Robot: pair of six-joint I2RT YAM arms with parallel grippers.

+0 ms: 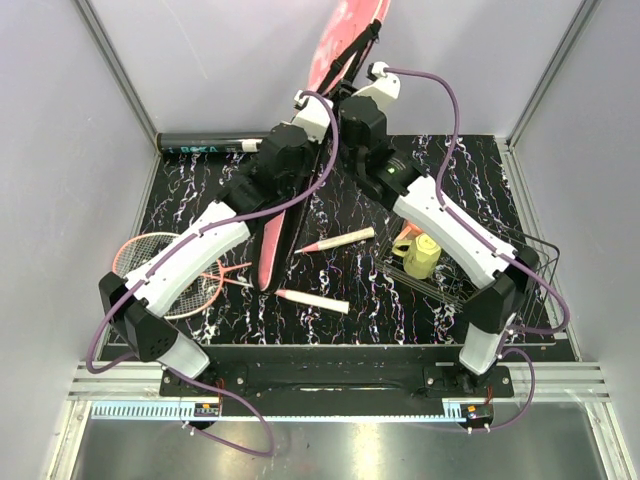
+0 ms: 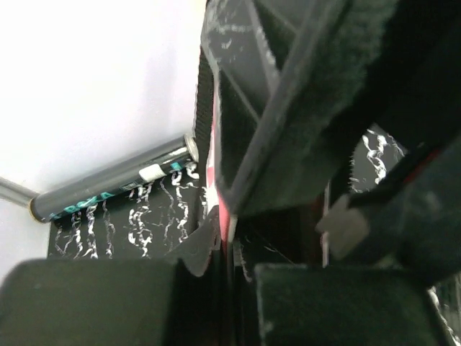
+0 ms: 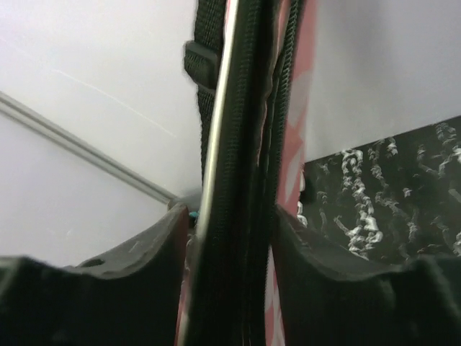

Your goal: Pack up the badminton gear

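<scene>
The worktop is black with a white and purplish marble pattern. A long black tube lies along its far edge, reaching into the far left corner. Two pink-red racquets lie overlapped by the near left corner, heads at the left edge. One white handle lies slanted near the middle, and a second lies just nearer the front edge. A black wire basket sits against the right edge. The lower end of a pink cover comes down left of the middle; whether it touches the surface cannot be told.
</scene>
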